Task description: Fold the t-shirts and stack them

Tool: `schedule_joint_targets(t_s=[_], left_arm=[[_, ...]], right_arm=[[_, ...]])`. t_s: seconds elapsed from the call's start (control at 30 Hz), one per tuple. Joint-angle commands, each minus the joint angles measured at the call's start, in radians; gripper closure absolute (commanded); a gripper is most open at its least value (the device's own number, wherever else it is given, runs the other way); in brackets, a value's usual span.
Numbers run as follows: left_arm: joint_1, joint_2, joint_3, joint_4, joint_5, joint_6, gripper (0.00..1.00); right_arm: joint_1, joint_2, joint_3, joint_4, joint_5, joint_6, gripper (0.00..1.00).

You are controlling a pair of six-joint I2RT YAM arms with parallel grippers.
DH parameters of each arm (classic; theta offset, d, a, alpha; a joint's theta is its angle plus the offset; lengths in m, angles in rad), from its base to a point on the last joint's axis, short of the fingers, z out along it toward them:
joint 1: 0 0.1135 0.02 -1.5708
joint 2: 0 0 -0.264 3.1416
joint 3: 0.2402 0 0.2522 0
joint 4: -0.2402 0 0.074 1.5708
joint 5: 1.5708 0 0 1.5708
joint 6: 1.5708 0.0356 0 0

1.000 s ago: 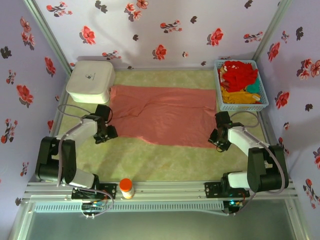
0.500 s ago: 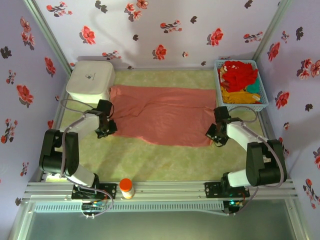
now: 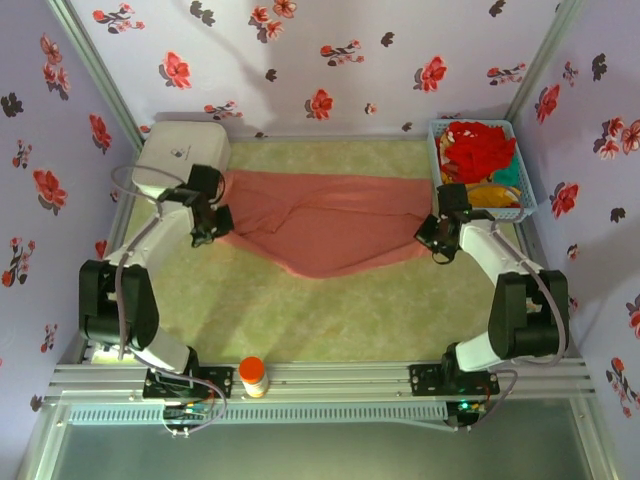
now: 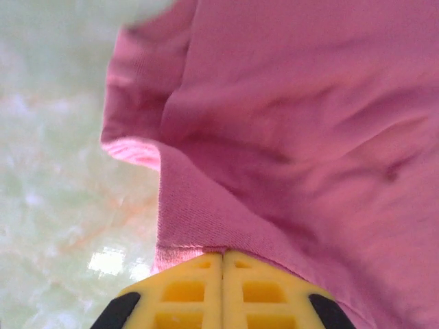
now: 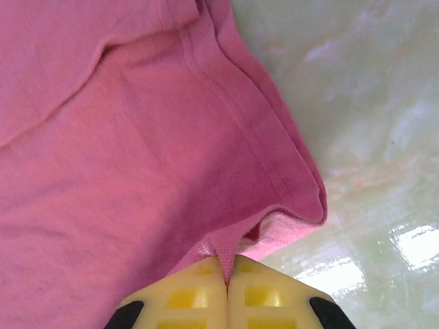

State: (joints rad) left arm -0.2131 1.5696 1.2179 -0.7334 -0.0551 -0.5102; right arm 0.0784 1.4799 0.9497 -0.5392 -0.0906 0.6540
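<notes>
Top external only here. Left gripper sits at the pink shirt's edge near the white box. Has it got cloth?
Observer: Yes. On the left wrist view the left gripper is shut, with the hem of the salmon-pink t-shirt pinched between its tips.
Operator: Right side?
Observer: Same. The right wrist view has the right gripper shut on a corner of the hem.
Operator: One layer or more?
Observer: Looks like more than one on the right. The hem curls over there, and its paler underside shows just above the tips, against the glossy table.
</notes>
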Motion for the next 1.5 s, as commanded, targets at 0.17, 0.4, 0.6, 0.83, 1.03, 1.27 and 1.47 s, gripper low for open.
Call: schedule_joint_targets(t_s=[0.17, 0.4, 0.6, 0.83, 1.03, 1.27, 1.47], left_arm=[[0.013, 0.242, 0.326, -0.092, 0.029, 0.064, 1.0], [0.033, 0.442, 0.537, -0.099, 0.045, 0.093, 0.99], [0.035, 0.41, 0.5, -0.113, 0.047, 0.109, 0.73], [0.035, 0.206, 0.097, 0.042, 0.051, 0.073, 0.62], [0.037, 0.173, -0.093, 0.189, 0.054, 0.059, 0.6], [0.037, 0.222, -0.109, 0.3, 0.054, 0.072, 0.61], [0.037, 0.212, -0.117, 0.367, 0.04, 0.061, 0.63]], right_arm=[[-0.057, 0.125, 0.096, 0.043, -0.034, -0.017, 1.0], [-0.072, 0.176, 0.121, 0.059, -0.026, -0.024, 1.0], [-0.072, 0.179, 0.108, 0.061, -0.017, -0.038, 1.0], [-0.072, 0.176, 0.072, 0.08, -0.027, -0.042, 1.0], [-0.072, 0.183, 0.057, 0.096, -0.038, -0.045, 1.0], [-0.072, 0.185, 0.051, 0.097, -0.039, -0.048, 1.0], [-0.072, 0.189, 0.052, 0.1, -0.044, -0.049, 1.0]])
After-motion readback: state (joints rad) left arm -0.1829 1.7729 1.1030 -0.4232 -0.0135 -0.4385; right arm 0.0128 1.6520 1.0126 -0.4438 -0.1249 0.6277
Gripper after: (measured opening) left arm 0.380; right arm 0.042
